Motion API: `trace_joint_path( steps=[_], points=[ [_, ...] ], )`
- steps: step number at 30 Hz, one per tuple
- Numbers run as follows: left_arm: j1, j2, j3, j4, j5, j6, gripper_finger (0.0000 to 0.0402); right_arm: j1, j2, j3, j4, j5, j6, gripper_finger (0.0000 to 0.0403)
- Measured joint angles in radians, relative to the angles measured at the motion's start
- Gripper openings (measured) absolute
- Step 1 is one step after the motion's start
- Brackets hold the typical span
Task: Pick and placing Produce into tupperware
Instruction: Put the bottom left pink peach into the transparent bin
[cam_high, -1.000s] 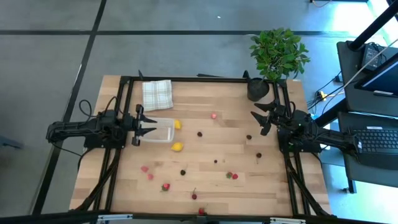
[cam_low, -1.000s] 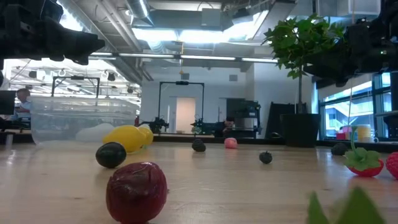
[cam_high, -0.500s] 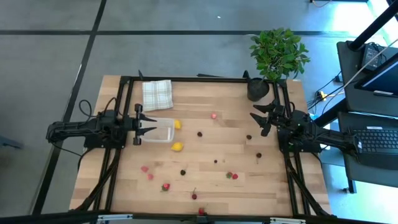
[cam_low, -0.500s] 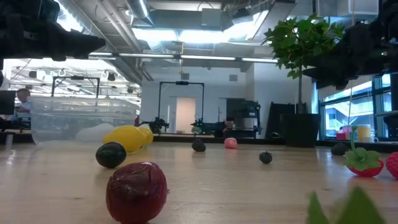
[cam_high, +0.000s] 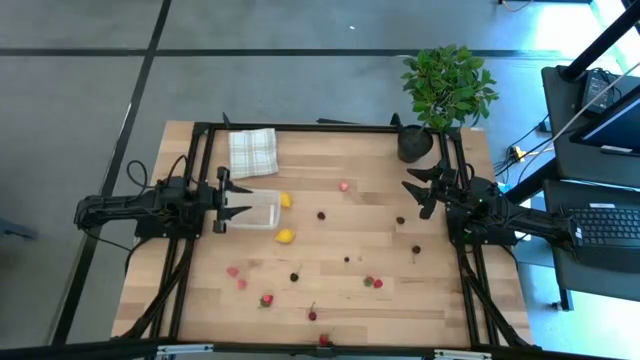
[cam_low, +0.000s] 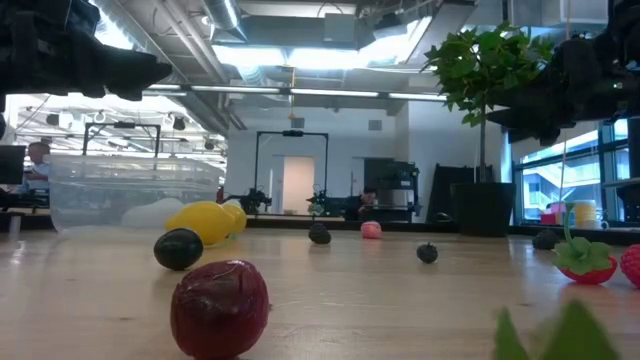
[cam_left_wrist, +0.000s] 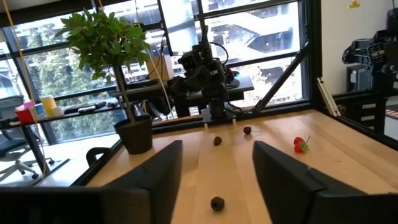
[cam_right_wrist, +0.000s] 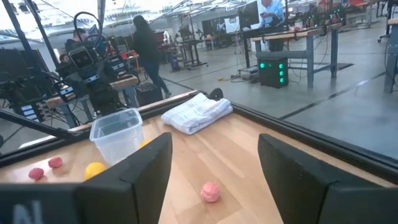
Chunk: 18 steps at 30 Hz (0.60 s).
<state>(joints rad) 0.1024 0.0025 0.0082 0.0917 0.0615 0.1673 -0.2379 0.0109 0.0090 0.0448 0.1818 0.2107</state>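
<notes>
Seen from above: pale wooden bench (cam_high: 350, 300) with a small clear plastic rectangular container (cam_high: 255, 209) near its left edge, just below a folded checked white cloth (cam_high: 252, 152) at the far left corner. Left hand (cam_high: 240, 200) level with the container's left end, fingers about half open above that end. Right hand (cam_high: 412, 193) near the right edge, over bare wood, fingers wide apart, holding nothing. Two yellow lemon-like pieces (cam_high: 285, 200) just right of the container, one by its far corner, the other (cam_high: 285, 236) by its near corner. Pink strawberry-like piece (cam_high: 343, 185) and small dark cherry-like pieces (cam_high: 321, 214) across the middle; more red pieces (cam_high: 266, 299) toward the near edge. Leafy green potted plant (cam_high: 445, 85) at the far right corner.

Only from bench height: container (cam_low: 130, 195) standing upright, lemons (cam_low: 205, 220) beside it rather than inside, a dark red fruit (cam_low: 220, 308) close to the lens.

Only from the right wrist: container (cam_right_wrist: 118, 134) with nothing visible inside, a person (cam_right_wrist: 146, 43) in the room beyond.
</notes>
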Motion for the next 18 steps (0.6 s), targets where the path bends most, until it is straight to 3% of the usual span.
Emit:
trace_joint_path(
  steps=[5, 12, 18],
  points=[
    [0.0, 0.0, 0.0, -0.001, 0.0, -0.008, 0.0241, 0.0, 0.0, 0.0, 0.01, -0.002, -0.023, 0.024],
    [0.0, 0.0, 0.0, 0.006, 0.001, -0.059, 0.0245, 0.0, 0.011, 0.027, 0.087, -0.08, -0.146, 0.024],
    [0.0, 0.0, 0.0, 0.003, 0.001, -0.02, 0.0247, 0.0, 0.189, 0.145, 0.087, -0.099, -0.261, 0.024]
  ],
)
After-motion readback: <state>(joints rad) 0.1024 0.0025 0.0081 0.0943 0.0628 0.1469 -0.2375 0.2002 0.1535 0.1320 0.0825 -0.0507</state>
